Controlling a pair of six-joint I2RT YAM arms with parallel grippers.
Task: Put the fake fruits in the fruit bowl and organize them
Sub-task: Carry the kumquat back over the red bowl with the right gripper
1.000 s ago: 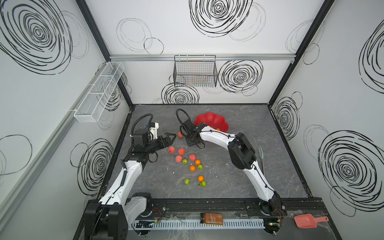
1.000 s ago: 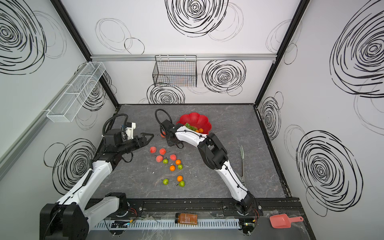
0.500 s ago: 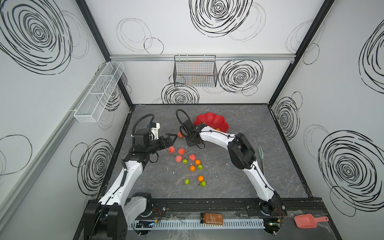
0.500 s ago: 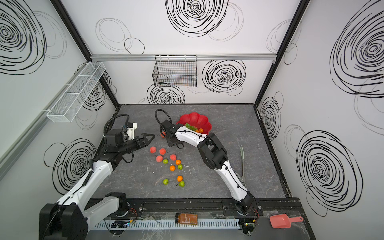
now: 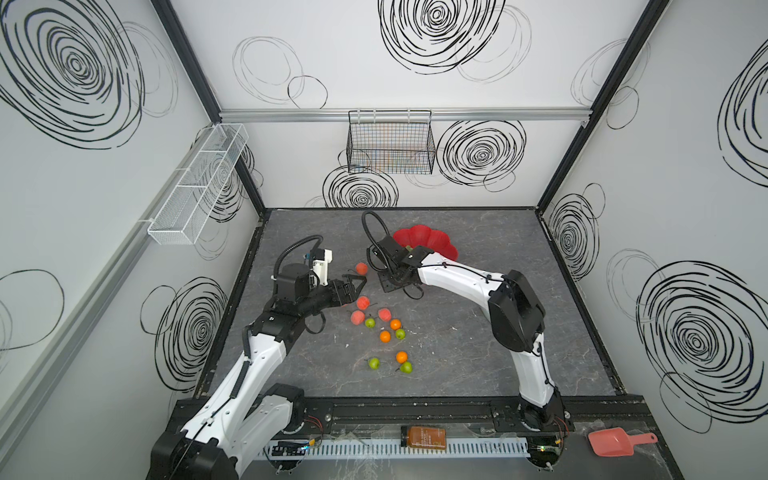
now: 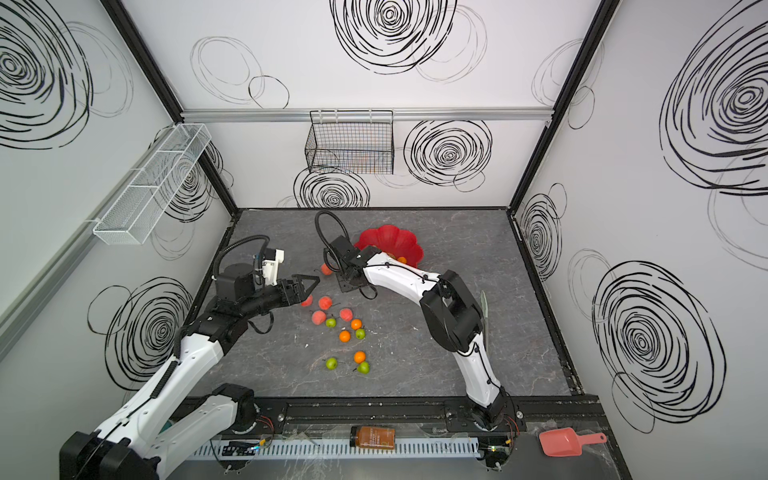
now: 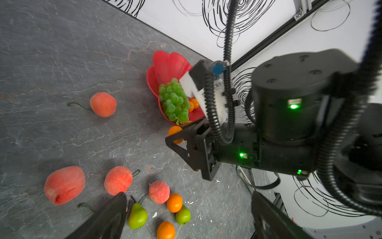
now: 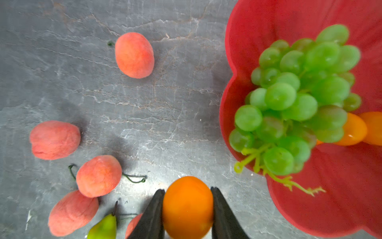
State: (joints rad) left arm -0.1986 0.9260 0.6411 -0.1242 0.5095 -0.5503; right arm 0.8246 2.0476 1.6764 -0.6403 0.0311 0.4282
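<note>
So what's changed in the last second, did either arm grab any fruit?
The right fingers closed on an orange beside the red bowl. The left fingers stayed wide open near the peaches, while the arm carried them clearly to the right. The loose fruit on the table and the grapes in the bowl have not moved.

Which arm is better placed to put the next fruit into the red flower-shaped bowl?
Right. The right end effector is shut on a round orange plastic fruit beside the rim of the glossy red flower-shaped bowl. The left end effector is open and empty, near pinkish-red peaches farther from the bowl.
</note>
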